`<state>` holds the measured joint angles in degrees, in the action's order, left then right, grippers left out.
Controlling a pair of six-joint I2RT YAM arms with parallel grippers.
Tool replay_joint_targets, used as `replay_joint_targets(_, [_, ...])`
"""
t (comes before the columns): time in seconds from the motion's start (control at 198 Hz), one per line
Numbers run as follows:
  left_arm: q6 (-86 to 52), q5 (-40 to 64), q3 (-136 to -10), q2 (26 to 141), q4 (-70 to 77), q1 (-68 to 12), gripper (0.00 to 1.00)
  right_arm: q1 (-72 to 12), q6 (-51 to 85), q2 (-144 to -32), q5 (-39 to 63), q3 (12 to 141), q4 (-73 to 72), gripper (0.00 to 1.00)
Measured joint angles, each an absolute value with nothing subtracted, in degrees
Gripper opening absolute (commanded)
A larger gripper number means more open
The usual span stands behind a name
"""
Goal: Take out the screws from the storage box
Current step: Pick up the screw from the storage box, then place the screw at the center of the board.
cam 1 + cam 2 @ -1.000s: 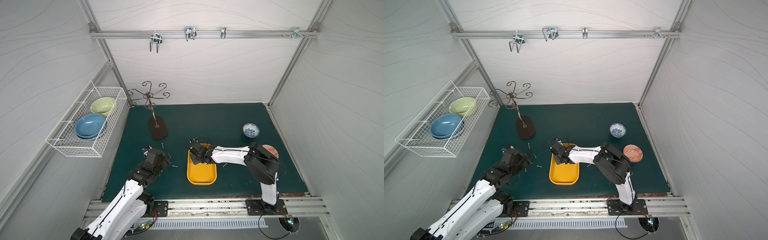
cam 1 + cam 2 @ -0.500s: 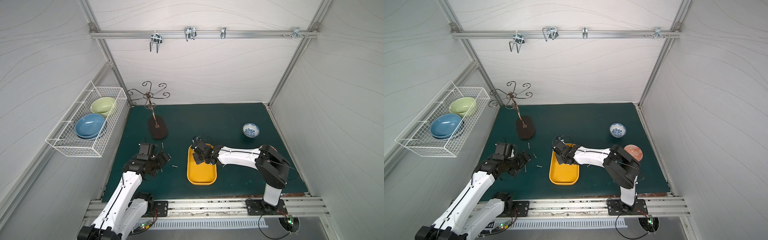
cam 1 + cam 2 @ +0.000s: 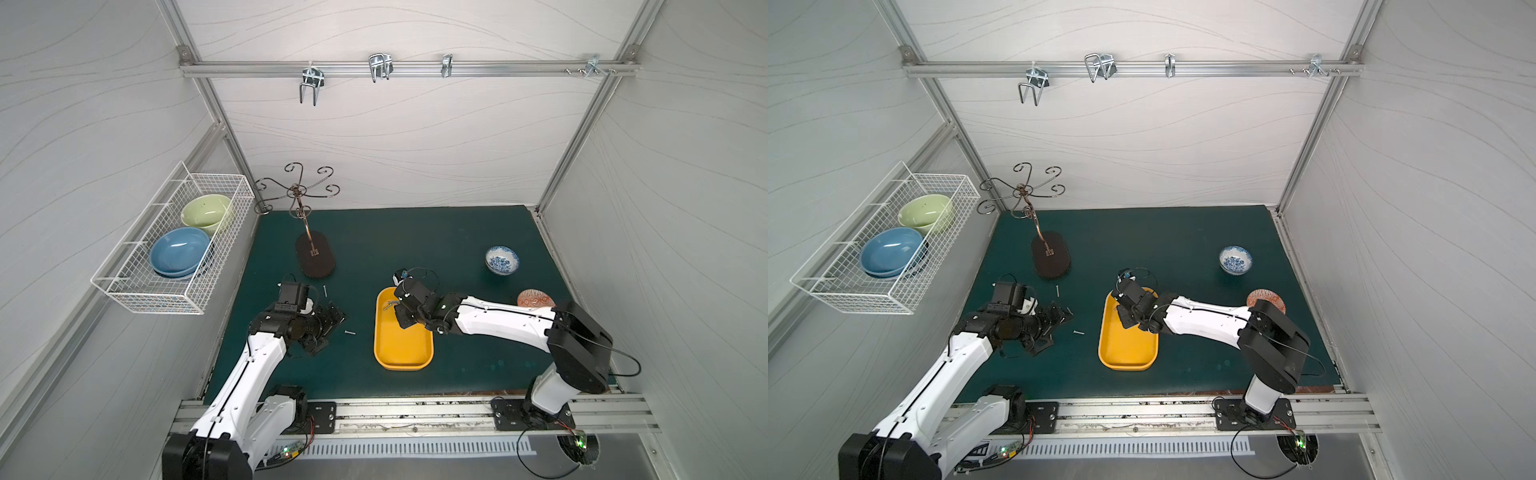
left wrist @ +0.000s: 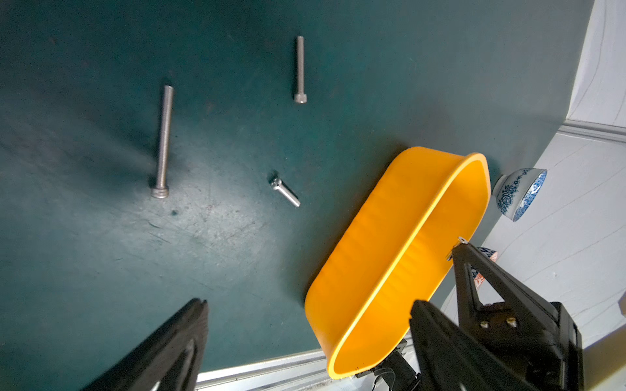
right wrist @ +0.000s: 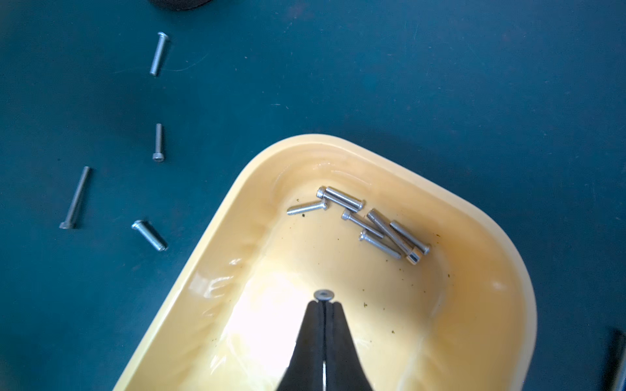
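Observation:
The storage box (image 3: 403,351) (image 3: 1127,351) is a yellow tray on the green mat in both top views. Several screws (image 5: 382,230) lie clustered at its far end. My right gripper (image 5: 323,303) (image 3: 401,320) is above the box, shut on one screw (image 5: 323,295) whose head shows at the fingertips. My left gripper (image 4: 310,303) (image 3: 332,330) is open and empty, low over the mat to the left of the storage box (image 4: 389,237). Three screws (image 4: 285,192) lie on the mat ahead of it.
More loose screws (image 5: 158,142) lie on the mat beside the box. A hook stand (image 3: 314,259) stands at the back left, and a blue-and-white bowl (image 3: 502,259) and a red patterned dish (image 3: 535,298) sit to the right. A wire basket (image 3: 124,286) hangs on the left wall.
My left gripper has opened wider and its wrist has swung round over the mat. My right gripper, still shut, has lifted above the box.

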<state>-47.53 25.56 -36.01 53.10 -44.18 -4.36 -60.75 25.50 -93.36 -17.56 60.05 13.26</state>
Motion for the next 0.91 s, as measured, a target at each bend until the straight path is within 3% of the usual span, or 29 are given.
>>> replay_joint_targets(0.304, [-47.5, 26.9, -36.5, 52.9, -44.1, -4.3, 0.96, -56.5, 26.1, -84.9, -9.7, 52.2, 10.3, 0.00])
replay_joint_targets(0.572, [-45.6, 27.9, -37.5, 50.4, -43.5, -5.0, 0.92, -54.6, 27.9, -75.8, -12.0, 45.1, 10.1, 0.00])
replay_joint_targets(0.774, [-45.2, 21.1, -44.9, 50.6, -44.4, -17.1, 0.91, -49.3, 30.5, -69.9, -17.4, 39.7, 11.8, 0.00])
replay_joint_targets(0.906, [-45.4, 16.6, -48.7, 53.7, -44.3, -24.7, 0.70, -45.2, 31.8, -68.3, -18.9, 36.1, 12.4, 0.00])
